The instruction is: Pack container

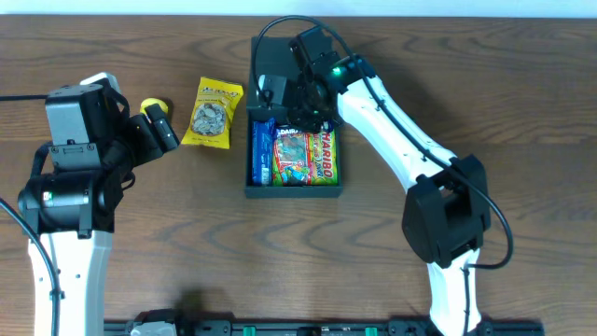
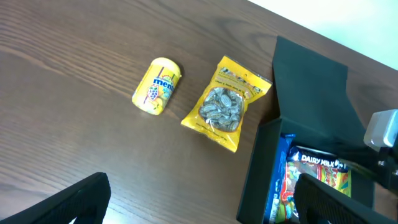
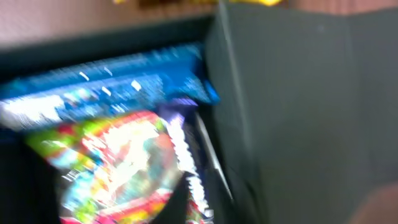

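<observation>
Near left edge, left hand (image 1: 159, 131) apart, empty, beside yellow tub (image 1: 152, 106) and seed packet (image 1: 213, 114). Mid-worktop toward far edge, box (image 1: 294, 193) stands lid-up with sweets (image 1: 303, 154) inside. The right hand (image 1: 303, 103) is low over it, can't tell its grip. Judged mid-packing; next move calls for picking up the loose snacks.

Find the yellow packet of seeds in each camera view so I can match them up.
Overhead: yellow seed packet lies left of the container.
Left wrist: centre, left of the container's flap.
Right wrist: not clearly in it; only blurred yellow slivers at the top edge.
Shared landmark: the container, its dark flap in every view.
</observation>
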